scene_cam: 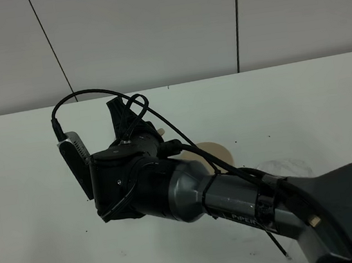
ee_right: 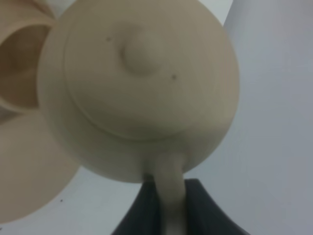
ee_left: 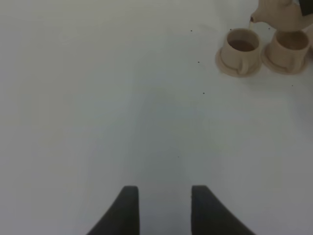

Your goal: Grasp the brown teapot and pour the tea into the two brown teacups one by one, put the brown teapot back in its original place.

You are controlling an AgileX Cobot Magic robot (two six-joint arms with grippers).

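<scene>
The brown teapot fills the right wrist view, tilted, with its knobbed lid facing the camera. My right gripper is shut on its loop handle. In the left wrist view the teapot hangs over the two brown teacups, and a thin stream runs from its spout into the nearer cup, which holds dark tea. The second cup stands beside it; each is on its own saucer. My left gripper is open and empty over bare table, well away from the cups. A wide beige saucer shows behind the right arm.
The right arm reaches across the middle of the exterior view and hides the teapot and both cups there. The white table ends at a grey panelled wall. The left arm is out of the exterior view.
</scene>
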